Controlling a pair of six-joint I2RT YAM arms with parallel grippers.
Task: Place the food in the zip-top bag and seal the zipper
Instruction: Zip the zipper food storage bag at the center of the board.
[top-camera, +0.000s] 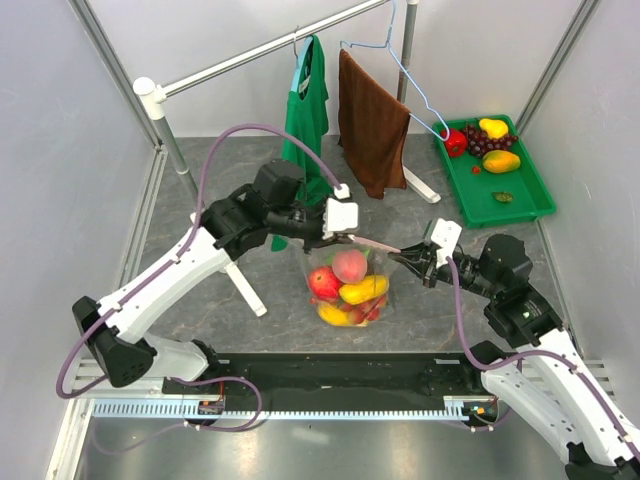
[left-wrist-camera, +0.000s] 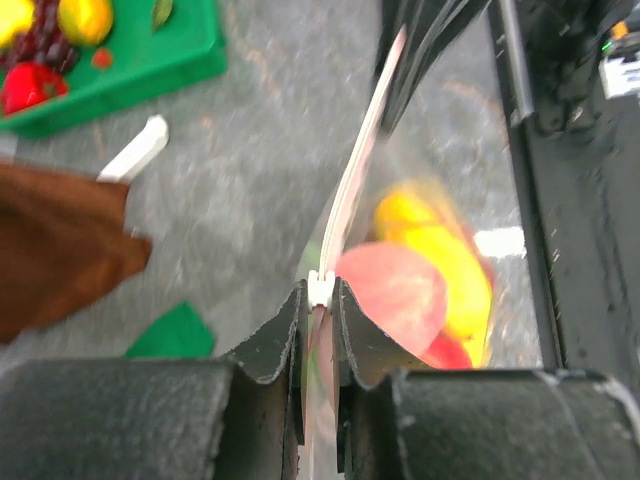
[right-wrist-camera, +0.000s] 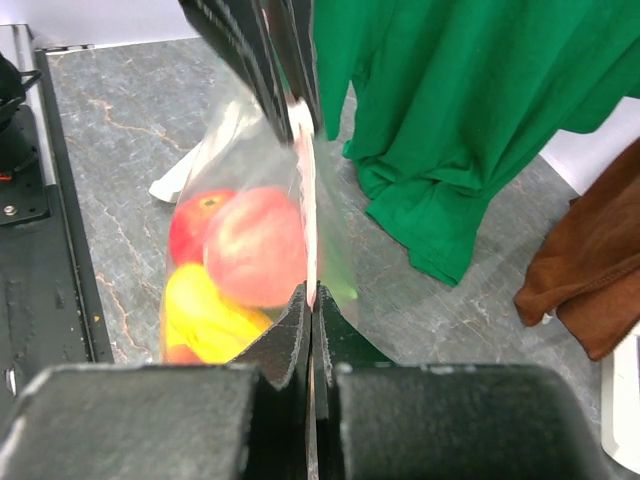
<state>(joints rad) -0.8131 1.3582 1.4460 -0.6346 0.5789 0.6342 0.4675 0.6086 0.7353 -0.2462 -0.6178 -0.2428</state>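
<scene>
Though unseen overhead, slider (left-wrist-camera: 320, 288) on zipper (left-wrist-camera: 355, 172)

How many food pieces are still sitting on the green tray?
6 on the green tray: red piece at its left corner, grapes beside it, yellow piece behind, orange piece mid-tray, tiny red bit, small green piece nearest. Smaller ones may be hidden.

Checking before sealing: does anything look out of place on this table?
Yes. Fruit lies in the green tray at the far right while the left pincer and right pincer pinch the zipper of the bag.
</scene>
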